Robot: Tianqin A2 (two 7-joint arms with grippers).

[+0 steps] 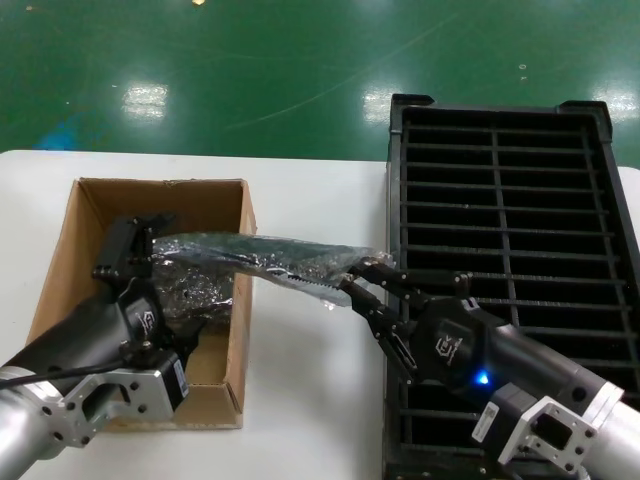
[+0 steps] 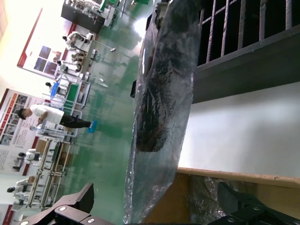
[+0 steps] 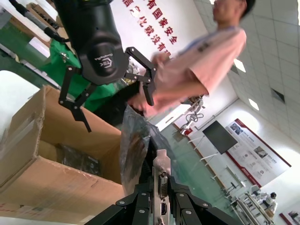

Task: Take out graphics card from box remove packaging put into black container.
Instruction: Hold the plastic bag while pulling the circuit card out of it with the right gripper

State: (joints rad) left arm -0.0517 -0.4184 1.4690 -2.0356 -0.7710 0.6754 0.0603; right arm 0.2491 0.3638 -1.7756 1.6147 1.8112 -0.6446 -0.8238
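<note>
Right pincer (image 1: 358, 280) first: its fingers are closed on the silver bracket end of the card (image 3: 161, 180), which pokes out of the bag (image 1: 255, 262) mouth. In the right wrist view the bracket sits squarely between the fingers. Out along the bag, the left pincer (image 1: 135, 252) is open near the far end. Between the two, card and bag hang in the air, bridging from over the box (image 1: 90, 215) on the left part of the tabletop (image 1: 320, 200) towards the container (image 1: 500, 160) at the right edge. More bagged stock (grey, crinkly) lies in the box.

Handling, as I judge it: the card is stiff, light and fragile, so the metal bracket is the sound place to pull, away from the components. The bag is soft and slippery, and a pinch on film alone may slide. The container's slots are unfilled.
</note>
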